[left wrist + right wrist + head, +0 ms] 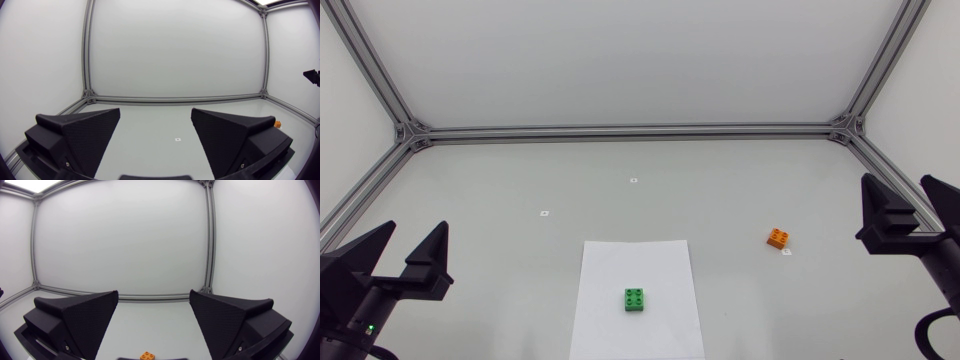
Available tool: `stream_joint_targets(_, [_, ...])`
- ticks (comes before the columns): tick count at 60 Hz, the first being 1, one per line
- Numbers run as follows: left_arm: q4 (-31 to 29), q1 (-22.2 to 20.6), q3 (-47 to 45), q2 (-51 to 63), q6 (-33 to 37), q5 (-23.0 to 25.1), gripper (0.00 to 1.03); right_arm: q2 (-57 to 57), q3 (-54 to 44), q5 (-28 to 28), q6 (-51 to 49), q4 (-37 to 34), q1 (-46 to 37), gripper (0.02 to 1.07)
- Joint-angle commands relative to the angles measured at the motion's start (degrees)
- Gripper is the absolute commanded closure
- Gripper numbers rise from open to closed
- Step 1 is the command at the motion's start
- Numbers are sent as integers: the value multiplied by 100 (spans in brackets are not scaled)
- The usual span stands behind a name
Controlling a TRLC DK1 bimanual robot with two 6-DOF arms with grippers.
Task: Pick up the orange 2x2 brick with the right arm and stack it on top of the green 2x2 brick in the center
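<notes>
The right hand, fingers apart and empty, hangs near the orange brick: pickup seemingly not yet begun, next reach over it.

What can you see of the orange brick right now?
The orange brick is a small square 2x2 block, plastic by its look, with four round studs facing up. It sits flat on the table, slightly turned, off the white paper sheet on its right-arm side, next to a tiny white marker. Nothing grips or touches it; the open right hand stands apart from it.
</notes>
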Motion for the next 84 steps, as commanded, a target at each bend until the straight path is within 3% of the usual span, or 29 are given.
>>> stream_joint_targets(1, [-76,14,-235,-45,75,23,4,565,402,-17,144,-81,43,6])
stream_joint_targets(22, [-76,14,-235,-45,75,23,4,2498,1817,-140,-76,-599,-115,6])
stream_joint_targets(34, [-84,14,-235,-45,75,23,4,3544,2520,-430,-216,-1003,-168,6])
stream_joint_targets(44, [-76,14,-235,-45,75,23,4,4467,3118,-1080,-216,-1452,-511,6])
stream_joint_targets(53, [-84,14,-235,-45,75,23,4,5161,3549,-1168,-339,-1794,-599,6])
stream_joint_targets(69, [-84,14,-235,-45,75,23,4,6339,4340,-1318,-1078,-2612,-607,6])
stream_joint_targets(79, [-76,14,-235,-45,75,23,4,7244,5245,-1265,-2018,-3877,-572,6])
stream_joint_targets(84, [-84,14,-235,-45,75,23,4,7578,5526,-1116,-2616,-4159,-511,6])
